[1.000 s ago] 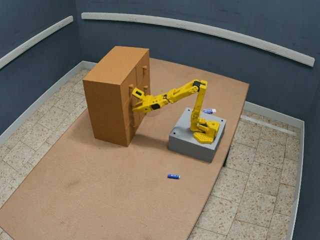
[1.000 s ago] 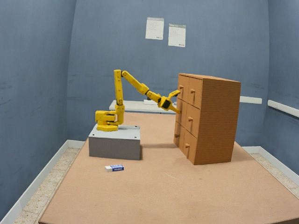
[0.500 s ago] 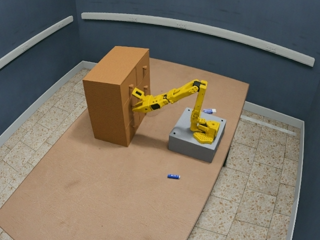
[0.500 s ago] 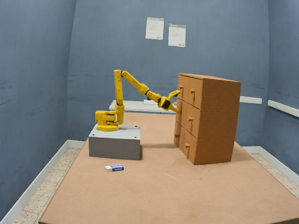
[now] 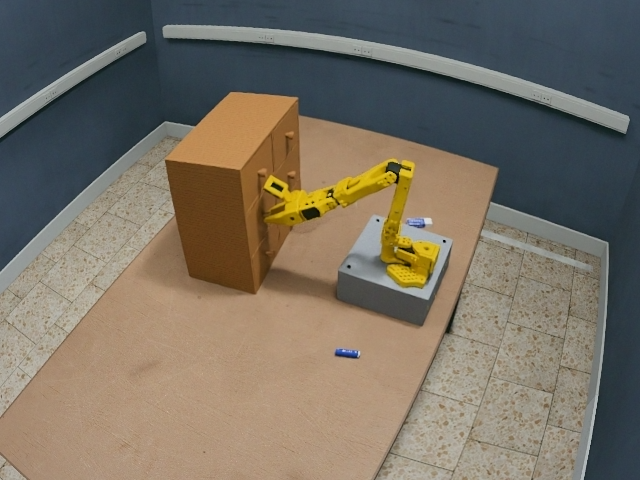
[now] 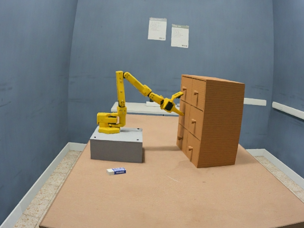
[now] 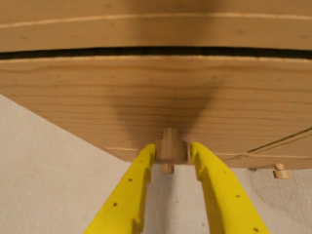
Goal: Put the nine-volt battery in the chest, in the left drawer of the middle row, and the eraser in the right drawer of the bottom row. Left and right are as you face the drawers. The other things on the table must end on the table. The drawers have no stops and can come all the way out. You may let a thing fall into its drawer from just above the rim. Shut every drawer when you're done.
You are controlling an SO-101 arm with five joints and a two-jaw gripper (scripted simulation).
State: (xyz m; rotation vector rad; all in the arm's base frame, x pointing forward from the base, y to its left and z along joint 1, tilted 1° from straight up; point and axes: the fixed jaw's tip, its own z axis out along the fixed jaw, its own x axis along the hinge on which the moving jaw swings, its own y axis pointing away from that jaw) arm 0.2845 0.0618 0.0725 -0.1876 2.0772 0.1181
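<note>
My gripper is at the middle row's left drawer. Its fingertips stand narrowly either side of that drawer's knob, slightly loose around it. The drawer looks shut, with a thin dark seam along its top edge. The other drawers of the chest look shut too. The eraser, white with a blue sleeve, lies on the table beside the grey base block. The nine-volt battery is not visible; the drawers' insides are hidden.
A small blue cylinder with a pale end lies on the table. The grey block carries the arm. Other knobs stick out above, below and beside my gripper, such as the middle right knob.
</note>
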